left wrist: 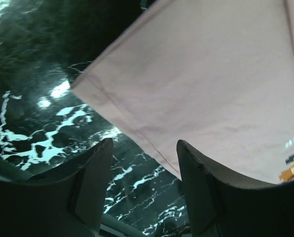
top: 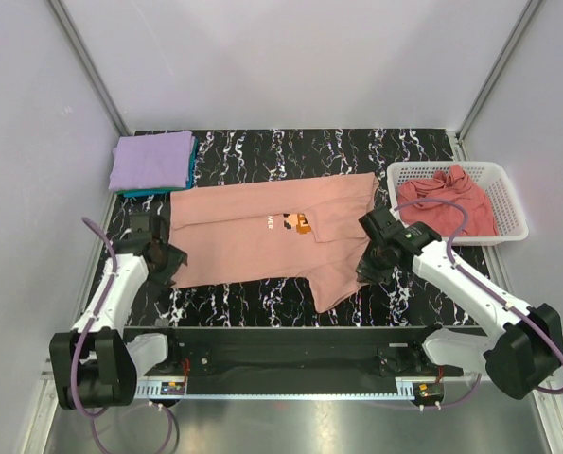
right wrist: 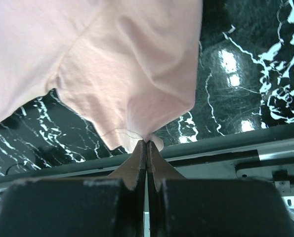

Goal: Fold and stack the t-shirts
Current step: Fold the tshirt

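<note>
A salmon-pink t-shirt (top: 262, 232) with a small orange chest print lies spread across the black marble table (top: 262, 151); one sleeve hangs toward the front. My right gripper (top: 371, 270) is shut on that sleeve's hem (right wrist: 137, 133) and pinches it just above the table. My left gripper (top: 170, 265) is open and empty at the shirt's left bottom corner (left wrist: 87, 84); its fingers (left wrist: 95, 173) straddle the hem. A folded lavender-purple t-shirt (top: 151, 161) lies on a teal one (top: 147, 193) at the back left. A darker rose-pink t-shirt (top: 448, 206) lies crumpled in the basket.
A white plastic lattice basket (top: 508, 194) stands at the right edge of the table. White walls enclose the back and sides. The black front rail (top: 290, 345) with the arm bases runs along the near edge.
</note>
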Tool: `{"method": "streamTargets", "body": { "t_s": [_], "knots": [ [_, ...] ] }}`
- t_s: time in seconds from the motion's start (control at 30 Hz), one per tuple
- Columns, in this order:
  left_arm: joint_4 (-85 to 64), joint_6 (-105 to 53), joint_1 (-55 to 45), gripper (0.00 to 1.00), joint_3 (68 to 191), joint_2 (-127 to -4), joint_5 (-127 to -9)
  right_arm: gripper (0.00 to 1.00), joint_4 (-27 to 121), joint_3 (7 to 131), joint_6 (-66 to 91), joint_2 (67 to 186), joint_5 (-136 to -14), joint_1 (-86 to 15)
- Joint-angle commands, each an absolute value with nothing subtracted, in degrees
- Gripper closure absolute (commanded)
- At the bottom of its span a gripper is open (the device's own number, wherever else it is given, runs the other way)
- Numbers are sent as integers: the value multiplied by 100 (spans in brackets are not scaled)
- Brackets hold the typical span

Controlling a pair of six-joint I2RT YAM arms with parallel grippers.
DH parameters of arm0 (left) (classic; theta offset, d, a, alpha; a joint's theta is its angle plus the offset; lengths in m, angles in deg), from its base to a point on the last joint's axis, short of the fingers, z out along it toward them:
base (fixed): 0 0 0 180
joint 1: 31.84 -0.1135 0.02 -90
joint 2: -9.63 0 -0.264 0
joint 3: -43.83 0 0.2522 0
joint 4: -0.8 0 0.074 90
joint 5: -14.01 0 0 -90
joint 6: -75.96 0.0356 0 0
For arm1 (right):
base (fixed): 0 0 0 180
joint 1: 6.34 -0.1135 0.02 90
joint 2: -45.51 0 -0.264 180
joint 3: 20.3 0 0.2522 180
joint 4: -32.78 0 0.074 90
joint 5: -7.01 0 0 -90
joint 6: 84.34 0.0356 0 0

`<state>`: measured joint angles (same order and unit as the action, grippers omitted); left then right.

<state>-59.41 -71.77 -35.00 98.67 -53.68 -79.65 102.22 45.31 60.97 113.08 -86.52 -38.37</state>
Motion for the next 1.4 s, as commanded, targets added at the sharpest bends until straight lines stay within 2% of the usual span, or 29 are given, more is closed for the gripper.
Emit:
{"method": "streamTargets", "body": {
  "t_s": [0.0, 0.13, 0.33, 0.6, 0.73, 0.77, 0.87, 0.9, 1.27, 1.3, 1.37],
  "knots": [
    [-6113, -7573, -3667, 41, 9435, -5207, -8460, 100, 10244, 4856, 5866, 11354, -8817, -3895],
    [-5804, -7854, -3747, 50, 9082, -5110, -8486, 100, 10148, 4857, 5805, 11319, -8686, -3904],
    [-5577, -7952, -4010, 45, 8906, -5031, -8751, 100, 10165, 4874, 5612, 11266, -8659, -3895],
    [-5216, -8040, -4124, 52, 8748, -5567, -8680, 100, 10209, 4821, 5524, 11125, -8694, -3895],
    [-5233, -8075, -4116, 70, 8633, -5392, -8873, 100, 10262, 4883, 5480, 11116, -8764, -3895],
    [-5224, -8057, -4116, 80, 8651, -5339, -8908, 100, 10288, 4935, 5471, 11116, -8799, -3895],
    [-5189, -7943, -4124, 99, 8869, -5251, -8952, 100, 10393, 5163, 5471, 11160, -9010, -3895],
    [-5215, -7900, -4116, 100, 8949, -5320, -8935, 100, 10402, 5225, 5471, 11169, -9063, -3904],
    [-5646, -7469, -4125, 100, 10013, -5611, -9006, 100, 10411, 6183, 5567, 11924, -9600, -3886],
    [-5681, -7373, -4125, 97, 10057, -5611, -8979, 100, 10402, 6219, 5663, 11968, -9539, -3886],
    [-5717, -7345, -4133, 73, 10040, -5655, -8918, 100, 10341, 6280, 5708, 12100, -9485, -3895]
  ]
}}
